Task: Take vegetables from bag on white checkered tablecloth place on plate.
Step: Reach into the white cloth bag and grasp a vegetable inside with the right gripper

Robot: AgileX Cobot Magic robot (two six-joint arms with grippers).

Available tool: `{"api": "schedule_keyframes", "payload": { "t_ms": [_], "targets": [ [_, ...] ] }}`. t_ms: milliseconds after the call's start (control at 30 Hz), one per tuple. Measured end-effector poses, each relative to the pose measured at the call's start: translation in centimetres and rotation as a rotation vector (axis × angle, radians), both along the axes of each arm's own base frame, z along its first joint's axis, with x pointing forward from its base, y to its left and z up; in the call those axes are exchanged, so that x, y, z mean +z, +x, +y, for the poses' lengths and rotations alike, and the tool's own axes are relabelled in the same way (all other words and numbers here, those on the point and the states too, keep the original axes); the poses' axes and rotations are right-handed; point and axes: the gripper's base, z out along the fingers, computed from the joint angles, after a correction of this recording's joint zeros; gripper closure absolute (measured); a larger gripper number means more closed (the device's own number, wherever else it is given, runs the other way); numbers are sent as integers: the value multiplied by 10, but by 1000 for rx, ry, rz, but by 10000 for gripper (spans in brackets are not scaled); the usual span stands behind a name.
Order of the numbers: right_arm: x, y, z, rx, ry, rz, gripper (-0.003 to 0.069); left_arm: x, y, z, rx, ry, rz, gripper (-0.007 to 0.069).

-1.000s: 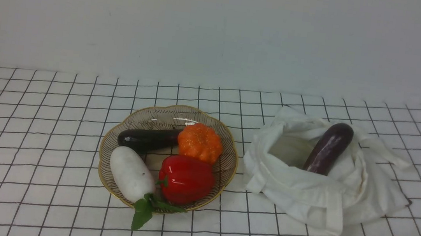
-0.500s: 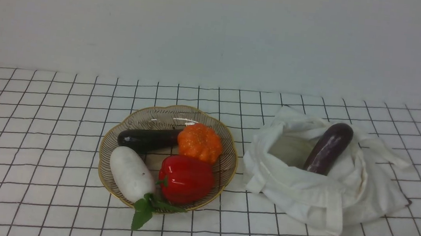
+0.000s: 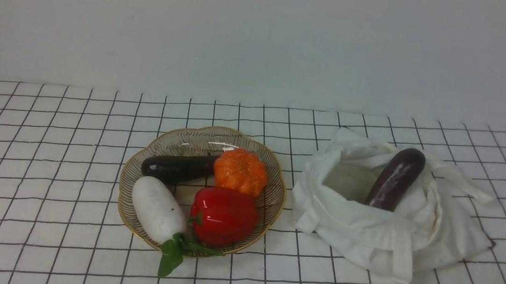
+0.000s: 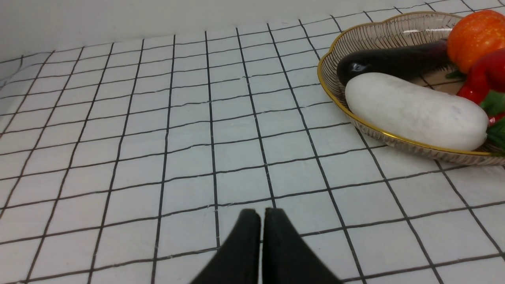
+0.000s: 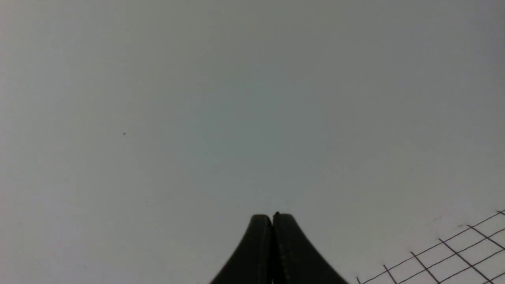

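- Long glossy dull-purple eggplant (image 3: 395,179): leaning in the mouth of the floppy white cloth bag (image 3: 366,224), toward the white checkered tablecloth's (image 3: 64,188) right edge.
- Scalloped gold-rimmed glass plate (image 3: 279,210): left of the bag.
- Left gripper (image 4: 262,215), right gripper (image 5: 272,219): fingers closed.

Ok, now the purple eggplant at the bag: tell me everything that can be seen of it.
The purple eggplant is long, smooth and dark purple, with a rounded far end and a soft sheen along its side; its material can't be told. It lies tilted in the mouth of the white cloth bag, resting against the folded cloth on its right, the rounded end sticking out away from the robot. Its near end is hidden behind the bag's front rim, so no stem shows. No end effector touches it.
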Motion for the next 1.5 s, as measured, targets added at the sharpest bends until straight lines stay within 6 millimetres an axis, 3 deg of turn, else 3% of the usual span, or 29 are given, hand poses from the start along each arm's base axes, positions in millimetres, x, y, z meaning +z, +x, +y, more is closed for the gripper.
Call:
{"api": "schedule_keyframes", "payload": {
  "t_ms": [67, 100, 133, 267, 467, 667, 867, 900, 933, 1067, 1100, 1267, 1367, 1500],
  "targets": [
    [28, 1, 3, 30, -27, 57, 670, 0, 0, 0, 0, 0, 0, 633],
    [27, 2, 3, 31, -29, 76, 670, 0, 0, 0, 0, 0, 0, 633],
    [44, 6, 4, 50, -50, 139, 670, 0, 0, 0, 0, 0, 0, 633],
    [63, 35, 9, 110, -148, 426, 670, 0, 0, 0, 0, 0, 0, 633],
    [59, 100, 21, 233, -292, 819, 670, 0, 0, 0, 0, 0, 0, 633],
    [59, 160, 32, 326, -342, 923, 662, 0, 0, 0, 0, 0, 0, 633],
    [47, 210, 53, 442, -475, 965, 601, 0, 0, 0, 0, 0, 0, 633],
    [40, 228, 60, 473, -506, 981, 557, 0, 0, 0, 0, 0, 0, 633],
    [37, 231, 61, 478, -511, 992, 550, 0, 0, 0, 0, 0, 0, 633],
    [13, 261, 69, 502, -526, 1054, 412, 0, 0, 0, 0, 0, 0, 633],
    [1, 275, 71, 505, -525, 1083, 307, 0, 0, 0, 0, 0, 0, 633],
    [-23, 298, 74, 500, -520, 1119, 113, 0, 0, 0, 0, 0, 0, 633],
    [-37, 312, 75, 486, -520, 1121, 22, 0, 0, 0, 0, 0, 0, 633],
    [-52, 323, 76, 476, -517, 1132, -3, 0, 0, 0, 0, 0, 0, 633]
  ]
}}
